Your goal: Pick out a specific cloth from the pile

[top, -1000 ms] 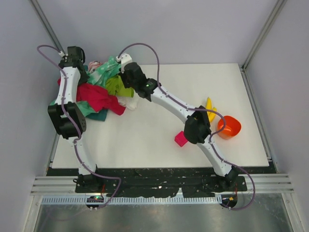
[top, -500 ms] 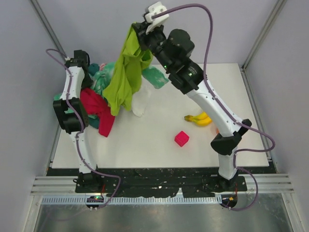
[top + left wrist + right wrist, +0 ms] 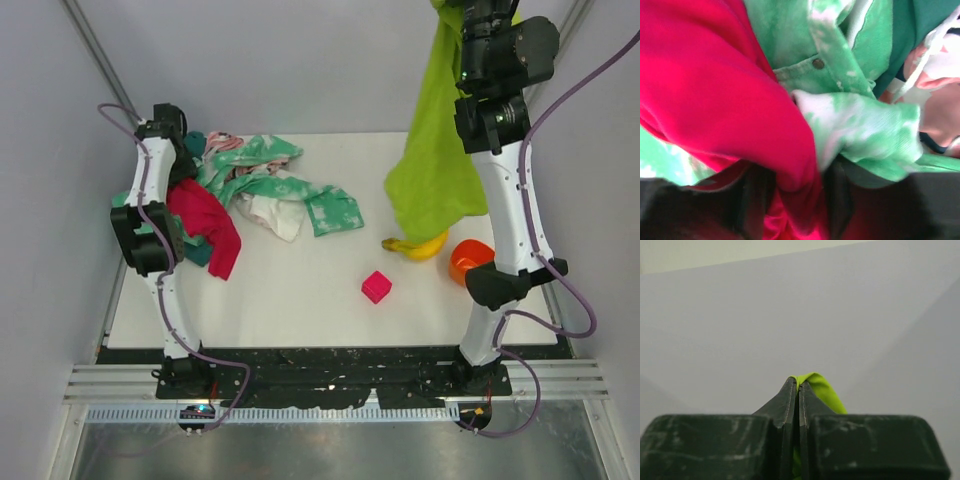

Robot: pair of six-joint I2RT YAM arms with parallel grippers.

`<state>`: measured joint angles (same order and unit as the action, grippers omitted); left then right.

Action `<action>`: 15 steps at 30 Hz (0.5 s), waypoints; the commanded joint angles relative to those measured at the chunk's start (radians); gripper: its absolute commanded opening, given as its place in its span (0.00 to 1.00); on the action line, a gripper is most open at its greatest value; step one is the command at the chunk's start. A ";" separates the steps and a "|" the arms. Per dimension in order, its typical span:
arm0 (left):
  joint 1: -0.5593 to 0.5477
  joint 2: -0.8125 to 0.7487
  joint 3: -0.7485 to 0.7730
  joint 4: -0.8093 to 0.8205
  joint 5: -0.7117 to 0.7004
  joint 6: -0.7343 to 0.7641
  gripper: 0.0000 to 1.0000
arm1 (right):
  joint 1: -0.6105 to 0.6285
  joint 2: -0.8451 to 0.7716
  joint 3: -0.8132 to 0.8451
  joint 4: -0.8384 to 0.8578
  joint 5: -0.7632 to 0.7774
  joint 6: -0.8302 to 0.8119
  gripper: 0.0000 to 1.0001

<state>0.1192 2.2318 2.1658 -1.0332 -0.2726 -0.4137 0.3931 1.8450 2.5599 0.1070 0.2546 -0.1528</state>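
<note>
White desk [image 3: 300,290]: left gripper [image 3: 797,205] is buried in the far-left heap of mixed fabrics [image 3: 250,185], can't tell its grip. Big plain lime-green fabric cloth [image 3: 435,170] dangles above the right edge, right gripper [image 3: 798,387] clamped on it.

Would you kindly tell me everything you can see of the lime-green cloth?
The lime-green cloth is plain, soft, creased fabric, hanging in long folds from the right end effector, whose jaws are shut on a pinched fold. It is clear of the pile. In the top view its lower edge overlaps the banana; contact cannot be judged.
</note>
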 commanded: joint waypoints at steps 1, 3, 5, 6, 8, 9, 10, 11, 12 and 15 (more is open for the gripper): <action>-0.012 -0.130 0.008 -0.010 0.075 0.001 0.59 | -0.089 0.062 0.011 0.037 0.020 0.036 0.05; -0.026 -0.191 -0.007 0.001 0.073 0.006 0.72 | -0.132 0.072 -0.024 0.025 0.017 0.041 0.05; -0.041 -0.259 -0.030 0.019 0.070 0.009 0.99 | -0.167 0.071 -0.091 0.007 0.025 0.033 0.05; -0.049 -0.302 -0.050 0.031 0.067 0.007 1.00 | -0.178 0.066 -0.118 0.005 0.031 0.027 0.05; -0.068 -0.401 -0.096 0.062 0.058 0.006 0.99 | -0.210 0.046 -0.232 0.028 0.052 0.022 0.05; -0.079 -0.438 -0.122 0.077 0.055 0.006 1.00 | -0.232 0.033 -0.319 0.042 0.060 0.030 0.05; -0.093 -0.483 -0.161 0.096 0.052 0.009 1.00 | -0.243 0.030 -0.357 0.066 0.063 0.042 0.05; -0.110 -0.518 -0.196 0.117 0.050 0.012 1.00 | -0.266 0.028 -0.425 0.071 0.063 0.067 0.05; -0.139 -0.564 -0.228 0.136 0.046 0.015 1.00 | -0.284 0.034 -0.456 0.068 0.061 0.074 0.05; -0.193 -0.685 -0.355 0.212 0.033 0.018 1.00 | -0.309 0.036 -0.617 0.068 0.116 0.136 0.05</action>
<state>-0.0170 1.6684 1.9240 -0.9344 -0.2272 -0.4103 0.1135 1.9186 2.0708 0.0917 0.3099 -0.0994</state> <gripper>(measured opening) 0.994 0.074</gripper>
